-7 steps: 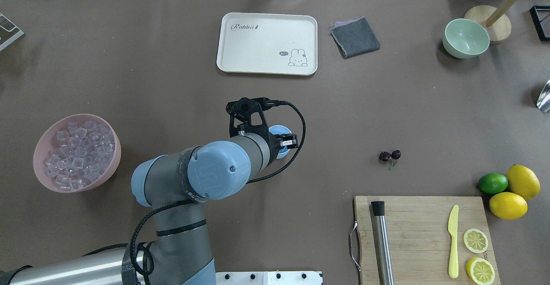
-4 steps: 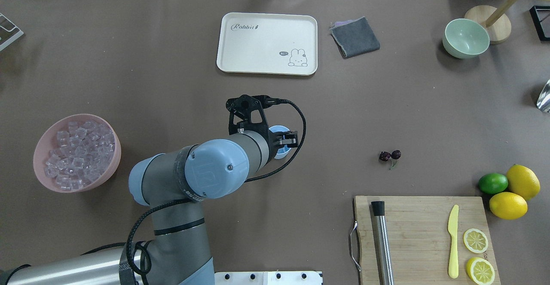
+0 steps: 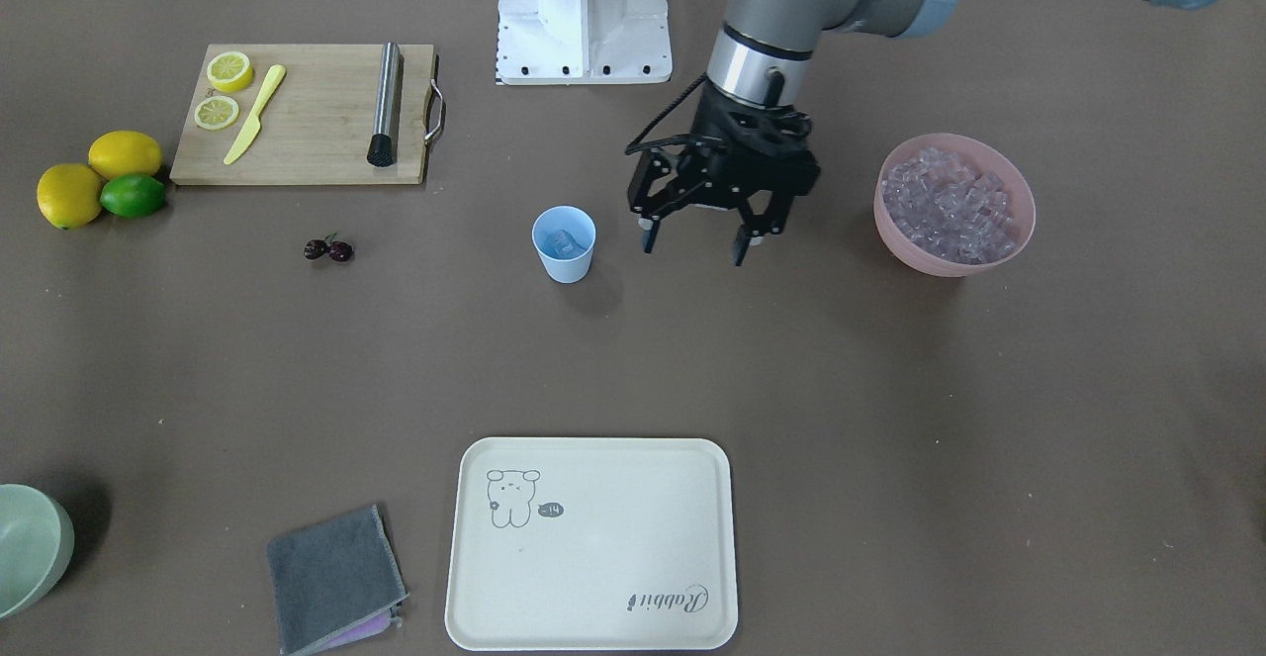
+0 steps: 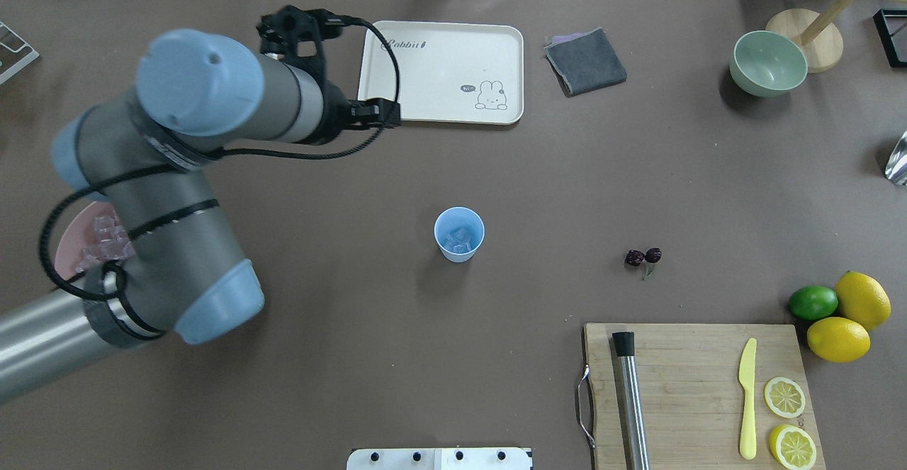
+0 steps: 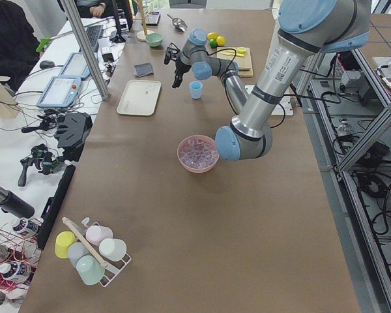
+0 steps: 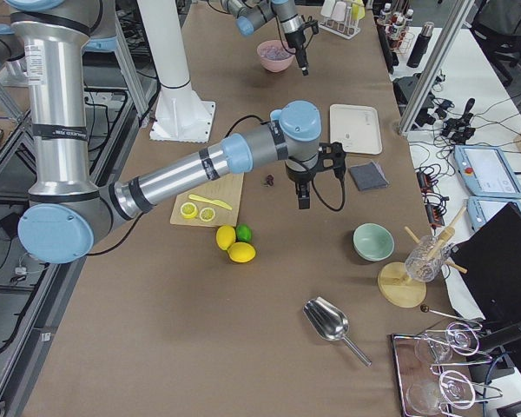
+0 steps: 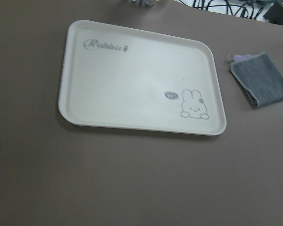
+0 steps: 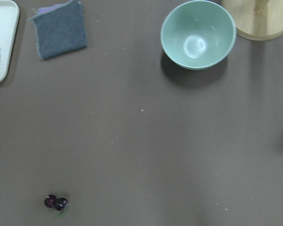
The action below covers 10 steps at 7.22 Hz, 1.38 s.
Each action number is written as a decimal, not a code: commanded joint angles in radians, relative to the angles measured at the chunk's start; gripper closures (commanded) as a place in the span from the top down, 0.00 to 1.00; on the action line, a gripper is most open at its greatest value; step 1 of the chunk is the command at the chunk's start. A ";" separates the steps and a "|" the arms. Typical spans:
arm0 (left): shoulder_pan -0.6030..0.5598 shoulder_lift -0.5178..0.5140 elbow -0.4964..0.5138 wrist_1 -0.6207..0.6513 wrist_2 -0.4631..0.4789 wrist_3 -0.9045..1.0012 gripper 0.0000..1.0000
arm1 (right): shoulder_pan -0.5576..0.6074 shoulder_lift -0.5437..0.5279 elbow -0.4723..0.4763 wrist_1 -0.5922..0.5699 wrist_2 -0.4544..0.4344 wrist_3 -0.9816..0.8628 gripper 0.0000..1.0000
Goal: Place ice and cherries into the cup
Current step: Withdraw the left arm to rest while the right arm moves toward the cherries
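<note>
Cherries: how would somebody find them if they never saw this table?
Start at the wooden cutting board near the robot's edge of the table. Just past its far side, alone on the brown top, lie the cherries. They are two tiny dark red balls on green stems, much smaller than the lemons and lime.

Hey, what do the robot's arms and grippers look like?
Both arms, the left arm and the right arm, are grey and silver tubes with rounded light blue joint caps. The left gripper is black, two-fingered; a black cable loops along its wrist. The right gripper is black too.
</note>
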State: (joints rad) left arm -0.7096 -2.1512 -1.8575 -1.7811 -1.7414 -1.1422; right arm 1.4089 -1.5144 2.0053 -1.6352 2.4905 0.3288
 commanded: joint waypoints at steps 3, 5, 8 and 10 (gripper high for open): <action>-0.405 0.195 -0.037 0.049 -0.238 0.274 0.98 | -0.469 0.209 0.059 0.039 -0.297 0.378 1.00; -0.488 0.215 -0.095 0.167 -0.282 0.422 0.98 | -0.663 0.165 0.003 0.252 -0.397 0.394 1.00; -0.505 0.221 -0.117 0.186 -0.283 0.426 0.98 | -0.748 0.122 -0.120 0.483 -0.452 0.165 1.00; -0.505 0.232 -0.120 0.187 -0.282 0.426 0.98 | -0.743 0.108 -0.141 0.486 -0.452 0.020 1.00</action>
State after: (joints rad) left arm -1.2139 -1.9234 -1.9760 -1.5951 -2.0242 -0.7169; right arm 0.6664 -1.3961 1.8793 -1.1586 2.0401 0.4262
